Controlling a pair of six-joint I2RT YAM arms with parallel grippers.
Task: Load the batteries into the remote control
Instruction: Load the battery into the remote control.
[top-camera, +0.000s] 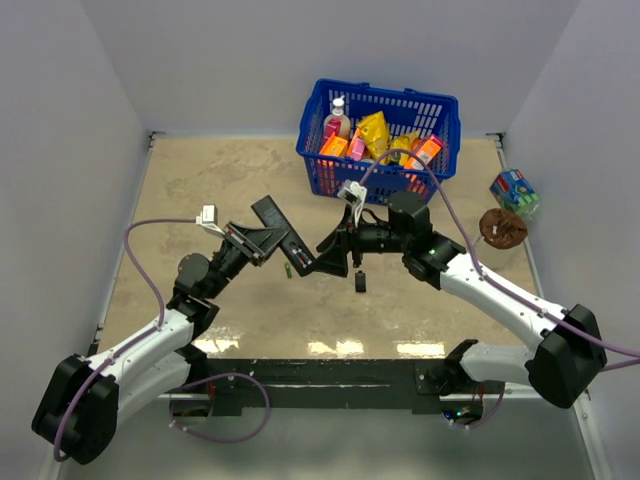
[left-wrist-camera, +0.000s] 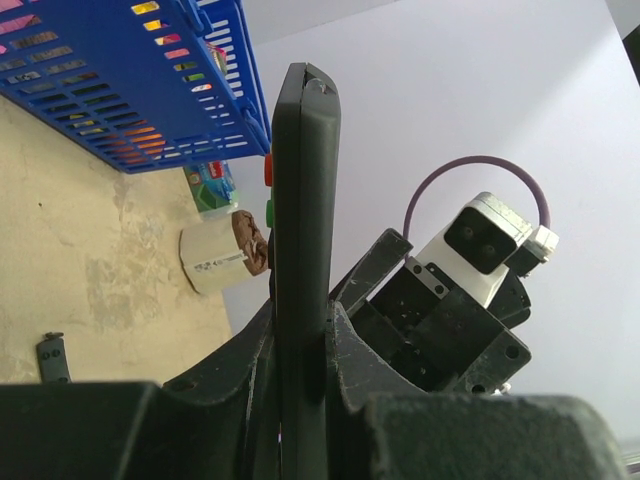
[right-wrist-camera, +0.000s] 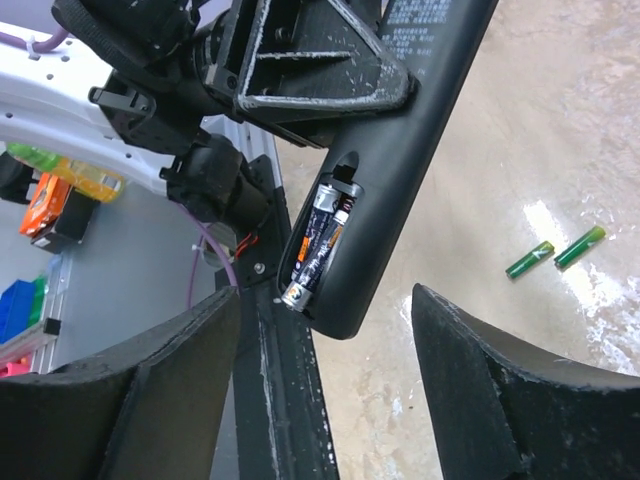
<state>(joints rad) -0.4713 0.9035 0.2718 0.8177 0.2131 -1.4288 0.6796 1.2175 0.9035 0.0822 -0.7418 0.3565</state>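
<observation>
Right pincer (right-wrist-camera: 322, 310), jaws apart, flanks the remote control (right-wrist-camera: 420, 130), lower centre, 2 dark cells (right-wrist-camera: 314, 250) seated in it; left pincer (left-wrist-camera: 300, 335) clamps it; beyond, right of frame, 2 green batteries (right-wrist-camera: 527, 260) lie on the desk (right-wrist-camera: 560, 100); closing here could twist it loose.

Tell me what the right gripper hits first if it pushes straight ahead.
The right gripper would most likely meet the remote control first, at its open battery end just ahead between the jaws; depth is uncertain.
</observation>
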